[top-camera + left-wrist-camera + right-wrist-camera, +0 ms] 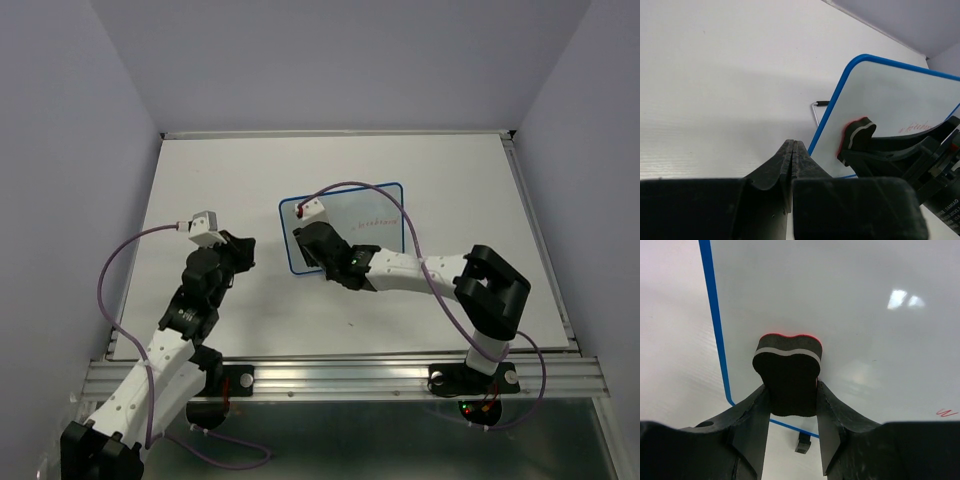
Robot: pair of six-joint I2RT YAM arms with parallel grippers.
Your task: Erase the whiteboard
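The whiteboard (pixel 365 203) stands at a slant on the table, white with a blue frame and faint red writing (pixel 376 222) at its right side. My right gripper (pixel 312 243) is over the board's left part, shut on a black eraser block (pixel 788 371) with a grey stripe and a red back, which it presses against the board (pixel 850 295). The red scribble (pixel 946 413) shows at the right edge of the right wrist view. My left gripper (pixel 240 252) is shut and empty, just left of the board's blue edge (pixel 826 119). The left wrist view also shows the eraser (pixel 858 137).
A thin wire foot with a black tip (pixel 818 105) sticks out at the board's left edge, and a small black foot (pixel 802 443) at its near edge. The white table (pixel 220 180) is walled on three sides. An aluminium rail (pixel 340 375) runs along the near edge.
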